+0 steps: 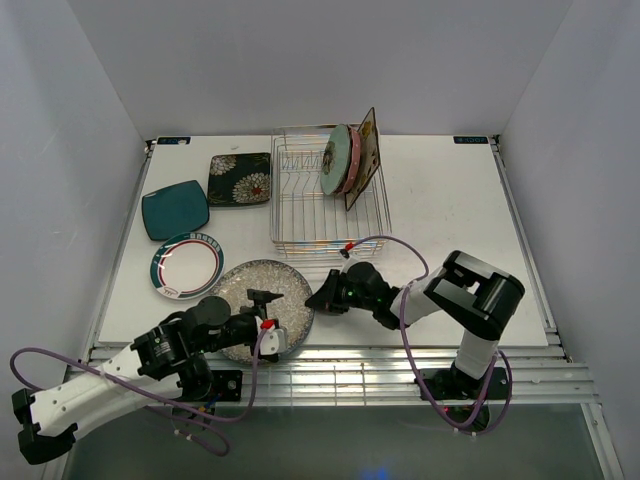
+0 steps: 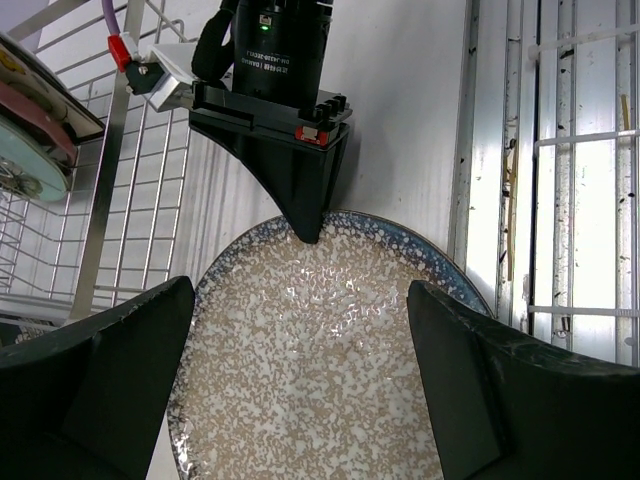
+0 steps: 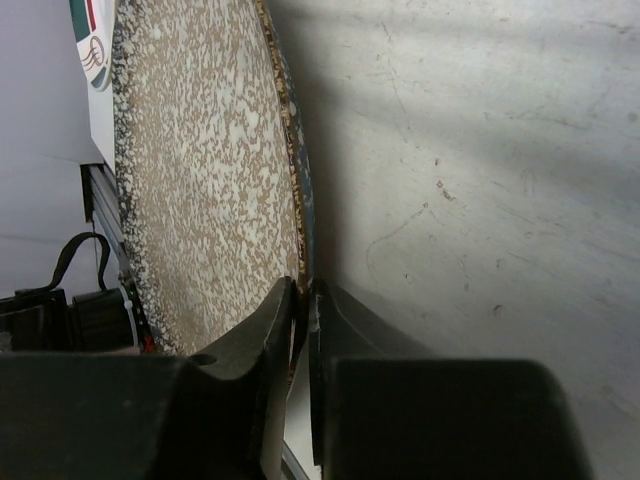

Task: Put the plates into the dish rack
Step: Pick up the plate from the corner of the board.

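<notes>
The large grey speckled plate (image 1: 250, 285) lies at the table's near edge. My right gripper (image 1: 318, 297) is shut on its right rim, pinching the edge (image 3: 303, 300) between both fingers. In the right wrist view the plate (image 3: 200, 160) fills the left side. My left gripper (image 1: 270, 315) hovers open over the same plate (image 2: 310, 370), its fingers (image 2: 100, 380) spread wide to either side. The dish rack (image 1: 300, 215) holds a mint green plate (image 1: 333, 160), a pink plate (image 1: 350, 160) and a cream floral square plate (image 1: 365, 155) on edge.
A black floral square plate (image 1: 240, 178), a teal plate (image 1: 175, 208) and a white teal-rimmed plate (image 1: 187, 265) lie flat left of the rack. A slatted metal ledge (image 1: 350, 360) runs along the near table edge. White walls enclose the table.
</notes>
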Controlling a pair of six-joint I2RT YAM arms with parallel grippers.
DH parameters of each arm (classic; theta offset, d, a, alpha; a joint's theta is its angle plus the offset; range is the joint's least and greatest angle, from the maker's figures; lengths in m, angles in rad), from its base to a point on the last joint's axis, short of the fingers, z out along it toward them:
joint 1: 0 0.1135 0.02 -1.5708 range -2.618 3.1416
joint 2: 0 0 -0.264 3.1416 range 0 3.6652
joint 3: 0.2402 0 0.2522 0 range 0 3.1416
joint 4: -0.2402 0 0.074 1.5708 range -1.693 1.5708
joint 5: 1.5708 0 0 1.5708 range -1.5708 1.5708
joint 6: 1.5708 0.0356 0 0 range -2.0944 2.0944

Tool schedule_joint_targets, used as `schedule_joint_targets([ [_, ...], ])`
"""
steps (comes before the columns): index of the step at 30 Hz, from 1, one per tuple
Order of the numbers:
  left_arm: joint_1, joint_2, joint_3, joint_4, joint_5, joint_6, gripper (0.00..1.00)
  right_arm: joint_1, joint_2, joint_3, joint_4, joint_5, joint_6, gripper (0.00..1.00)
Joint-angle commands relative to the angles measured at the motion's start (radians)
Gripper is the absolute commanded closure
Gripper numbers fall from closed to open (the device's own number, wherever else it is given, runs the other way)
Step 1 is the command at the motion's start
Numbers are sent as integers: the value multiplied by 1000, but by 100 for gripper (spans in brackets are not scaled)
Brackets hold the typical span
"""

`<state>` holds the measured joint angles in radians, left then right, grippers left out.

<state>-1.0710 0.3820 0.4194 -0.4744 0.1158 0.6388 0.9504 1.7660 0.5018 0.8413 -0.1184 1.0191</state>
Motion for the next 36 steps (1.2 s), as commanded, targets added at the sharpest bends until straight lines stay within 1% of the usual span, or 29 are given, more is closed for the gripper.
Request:
schedule_joint_targets([
  [1,-4,20,10,-16,4,10,2,24,-49,29,51,22,-2,92],
  [6,-4,23,25,-15,38,12,2,45,-95,6,51,31,35,92],
  [11,-4,27,41,-20,42,41,2,51,-146,-34,84,42,152,92],
  [13,-4,34,59,-23,53,45,2,54,-180,-46,65,72,176,92],
  [15,-4,47,74,-27,62,44,2,60,-210,-51,23,111,211,92],
  [16,-4,52,81,-29,74,44,2,62,-239,-52,-26,159,223,92],
  [21,-4,67,98,-29,105,55,2,91,-303,-51,-140,230,318,92],
  [22,-4,69,98,-29,108,59,2,96,-318,-39,-206,250,337,92],
  [25,-4,80,93,-23,119,68,2,99,-348,-3,-323,278,406,92],
  [26,-4,83,94,-20,125,70,2,100,-358,3,-391,283,424,92],
  [29,-4,89,99,-13,148,79,2,102,-404,3,-455,315,486,92],
  [31,-4,98,108,-12,165,85,2,102,-440,-2,-464,347,515,92],
  [36,-4,126,128,-15,202,102,2,102,-499,32,-527,382,542,92],
])
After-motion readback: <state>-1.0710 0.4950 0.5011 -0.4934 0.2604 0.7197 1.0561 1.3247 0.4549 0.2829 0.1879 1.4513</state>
